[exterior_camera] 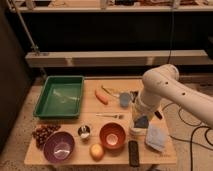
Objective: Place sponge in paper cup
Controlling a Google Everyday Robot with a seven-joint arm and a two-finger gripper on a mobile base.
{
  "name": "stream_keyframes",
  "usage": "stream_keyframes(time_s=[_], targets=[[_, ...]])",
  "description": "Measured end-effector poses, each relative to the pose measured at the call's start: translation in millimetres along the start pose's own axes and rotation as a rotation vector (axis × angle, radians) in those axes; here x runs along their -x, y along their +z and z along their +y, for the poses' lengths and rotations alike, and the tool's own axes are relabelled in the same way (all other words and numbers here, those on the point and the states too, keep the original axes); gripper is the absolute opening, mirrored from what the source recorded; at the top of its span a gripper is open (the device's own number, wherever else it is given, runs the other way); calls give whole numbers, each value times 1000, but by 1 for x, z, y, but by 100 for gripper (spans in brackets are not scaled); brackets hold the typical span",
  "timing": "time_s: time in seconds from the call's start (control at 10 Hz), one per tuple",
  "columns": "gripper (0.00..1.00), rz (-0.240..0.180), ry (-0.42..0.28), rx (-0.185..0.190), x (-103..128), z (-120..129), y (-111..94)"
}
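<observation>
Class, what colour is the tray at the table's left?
Green tray, camera view; the gripper hangs far right.

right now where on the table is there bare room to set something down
Bare wood shows between the green tray and the carrot, and down to the fork. The front row is crowded: grapes, purple bowl, metal cup, orange bowl. The gripper hangs over the paper cup on the right.
</observation>
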Motion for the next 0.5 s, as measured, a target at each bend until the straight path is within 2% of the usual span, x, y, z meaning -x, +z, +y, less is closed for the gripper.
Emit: stream_keyframes(time_s=[0.5], targets=[[0,-32,-13,-10,4,-6,9]])
